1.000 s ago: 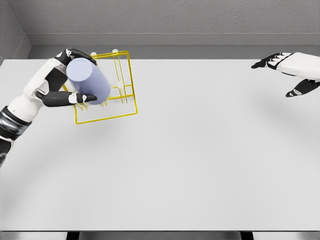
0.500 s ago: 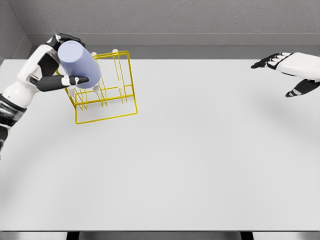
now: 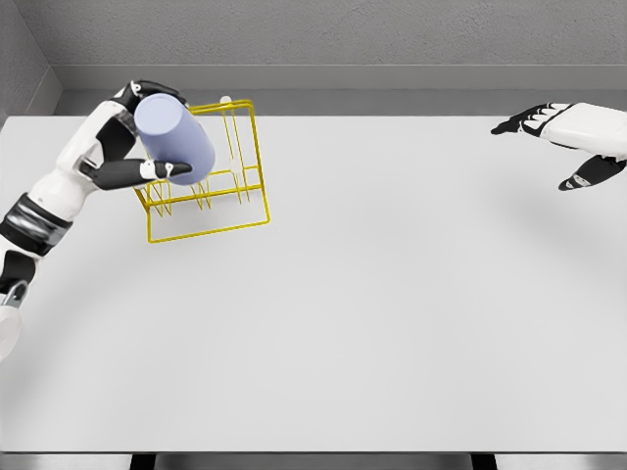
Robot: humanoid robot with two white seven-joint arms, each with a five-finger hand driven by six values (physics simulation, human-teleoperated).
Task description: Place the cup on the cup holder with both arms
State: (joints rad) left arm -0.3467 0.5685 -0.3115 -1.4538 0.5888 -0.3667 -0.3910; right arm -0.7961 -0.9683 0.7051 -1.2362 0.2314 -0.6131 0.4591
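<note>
- Left hand (image 3: 132, 147), head view: fingers wrapped around the lavender cup (image 3: 174, 139), which is tilted and held over the left part of the yellow wire cup holder (image 3: 208, 186).
- Right hand (image 3: 563, 132): fingers spread, holding nothing, at the far right above the white table (image 3: 372, 313).

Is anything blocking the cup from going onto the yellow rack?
Nothing visible is. The left hand holds the cup, tilted, right over the yellow rack, whose prongs look bare. The right hand is far across the table.
</note>
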